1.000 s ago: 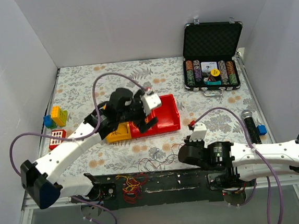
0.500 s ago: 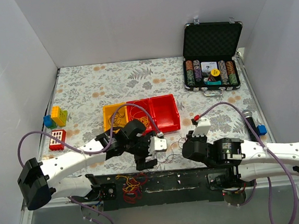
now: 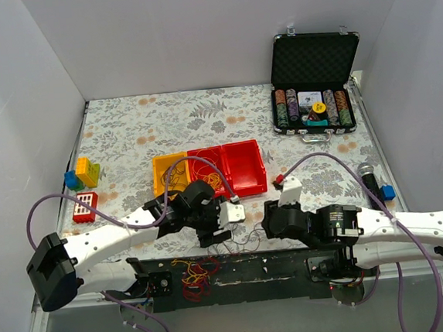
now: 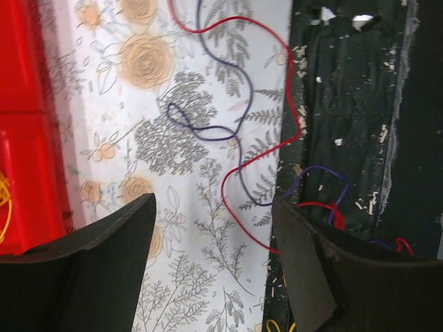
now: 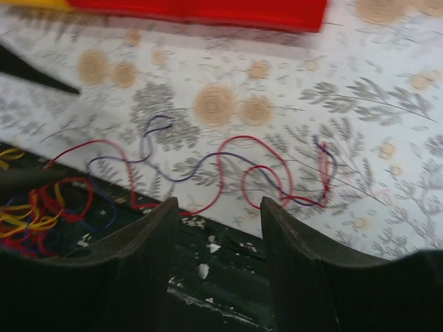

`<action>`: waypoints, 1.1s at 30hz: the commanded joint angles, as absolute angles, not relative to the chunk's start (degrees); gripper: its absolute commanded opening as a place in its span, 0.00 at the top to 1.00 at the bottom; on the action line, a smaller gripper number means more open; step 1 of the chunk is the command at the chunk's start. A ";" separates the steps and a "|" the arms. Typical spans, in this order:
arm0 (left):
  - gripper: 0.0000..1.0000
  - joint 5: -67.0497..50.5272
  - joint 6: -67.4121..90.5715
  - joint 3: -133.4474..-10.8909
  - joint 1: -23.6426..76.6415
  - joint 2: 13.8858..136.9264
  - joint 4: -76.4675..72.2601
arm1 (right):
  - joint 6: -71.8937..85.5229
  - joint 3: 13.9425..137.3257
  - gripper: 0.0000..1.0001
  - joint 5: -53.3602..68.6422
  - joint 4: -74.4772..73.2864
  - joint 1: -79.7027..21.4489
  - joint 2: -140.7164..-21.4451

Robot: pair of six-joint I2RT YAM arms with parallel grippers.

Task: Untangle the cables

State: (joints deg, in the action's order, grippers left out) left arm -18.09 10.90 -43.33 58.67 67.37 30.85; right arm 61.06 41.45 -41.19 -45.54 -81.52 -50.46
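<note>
a second ago the left gripper point(image 4: 213, 207) was out over the red plastic bins point(image 3: 245, 168); half a second ago it had come back to the near edge of the floral tablecloth point(image 3: 125, 124), and it is about there now, a touch further back. its fingers point(image 4: 90, 270) stand wide apart with nothing between them. the right gripper point(image 5: 218, 207) has slid a little to the left since half a second ago, closer to the left one. its fingers point(image 5: 138, 263) are also parted and hold nothing.

the thin red and purple cables point(image 4: 239, 138) lie loose in wavy loops on the tablecloth, at its near edge. they run between the two grippers and spill onto the black base strip point(image 3: 292, 268). in the right wrist view they cross each other several times. a tangle of red and yellow cables point(image 3: 196, 273) sits on the strip, near the left arm's base. a yellow cable point(image 3: 206, 171) rests inside the left red bin, beside the yellow plastic bin point(image 3: 166, 171).

the open black poker chip case point(image 3: 312, 88) stands at the far right. the print on the card point(image 3: 309, 100) among its chips is too small to read.
</note>
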 commanded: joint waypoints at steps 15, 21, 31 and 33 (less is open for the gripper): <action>0.25 -28.30 14.15 -48.43 38.67 65.65 39.81 | 24.35 37.35 0.37 -4.93 -5.98 -81.91 -70.13; 0.21 -28.65 15.20 -49.83 37.71 66.09 41.75 | 23.29 36.74 0.38 -3.25 -4.05 -81.91 -75.14; 0.21 -28.21 17.31 -52.73 37.35 66.45 40.96 | 23.55 36.65 0.47 -4.48 -8.34 -81.91 -77.43; 0.21 -28.39 17.49 -53.26 37.35 66.53 40.96 | 23.47 36.74 0.48 -5.01 -9.66 -81.91 -77.69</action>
